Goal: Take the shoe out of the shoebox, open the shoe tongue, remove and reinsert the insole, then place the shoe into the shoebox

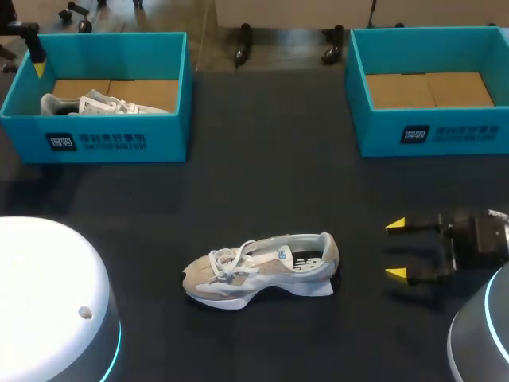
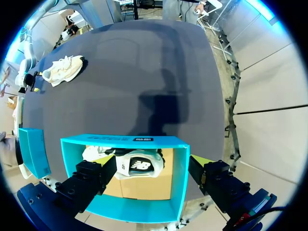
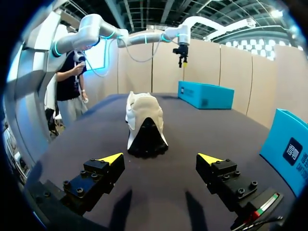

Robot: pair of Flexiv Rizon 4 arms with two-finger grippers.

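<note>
A dark, matte table (image 1: 262,159) spans the scene under soft, even light. A blurred shadow (image 2: 161,106) crosses the table's middle, and 2 narrow shadows (image 3: 126,204) mark its edge.

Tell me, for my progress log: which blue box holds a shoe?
The left box: a white shoe lies in it. The right box holds nothing.

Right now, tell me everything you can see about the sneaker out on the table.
The sneaker is a pale grey and beige runner with white laces, a thick white sole and a dark inside. It stands upright on its sole on the dark table, toe toward my left, heel facing the open right gripper, which is apart from it. Only the table touches it.
</note>
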